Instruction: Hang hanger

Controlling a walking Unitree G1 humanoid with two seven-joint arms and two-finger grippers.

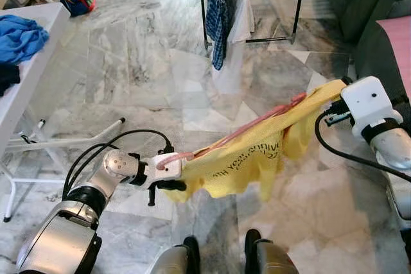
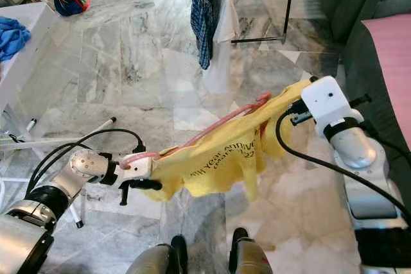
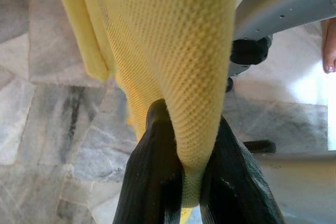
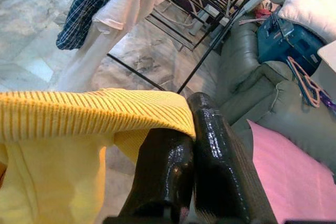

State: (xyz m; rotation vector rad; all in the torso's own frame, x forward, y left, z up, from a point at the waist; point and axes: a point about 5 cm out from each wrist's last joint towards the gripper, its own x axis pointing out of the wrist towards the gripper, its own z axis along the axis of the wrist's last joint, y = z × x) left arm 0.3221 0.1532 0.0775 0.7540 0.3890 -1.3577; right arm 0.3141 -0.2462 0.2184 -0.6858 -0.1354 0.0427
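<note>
Pink hanger (image 1: 247, 126) lies slantwise in mid-air w/ a yellow shirt (image 1: 247, 158) draped on it, stretched between the two arms above the marble floor (image 1: 141, 68). Hook end sits at the left pincer (image 1: 172, 172), low and near the robot's body; the far end rises toward the right pincer (image 1: 335, 104). Shirt has dark lettering on the front and hangs in folds below the hanger.

Left pincer: fingers (image 3: 152, 177) nearly together, clamped on a fold of yellow fabric, seen clearly in left wrist view. Right pincer: fingers (image 4: 210, 150) pressed together, w/ the ribbed yellow hem pinched at their tips.

Further off, straight ahead, a black clothes rack (image 1: 298, 4) carries a blue plaid shirt (image 1: 218, 20) and a white garment (image 1: 243, 4). To the robot's left, a white bench (image 1: 29, 81) w/ blue cloth (image 1: 19, 35) on it. On the right, a grey sofa (image 4: 247, 93) w/ pink cover (image 4: 286, 177).
</note>
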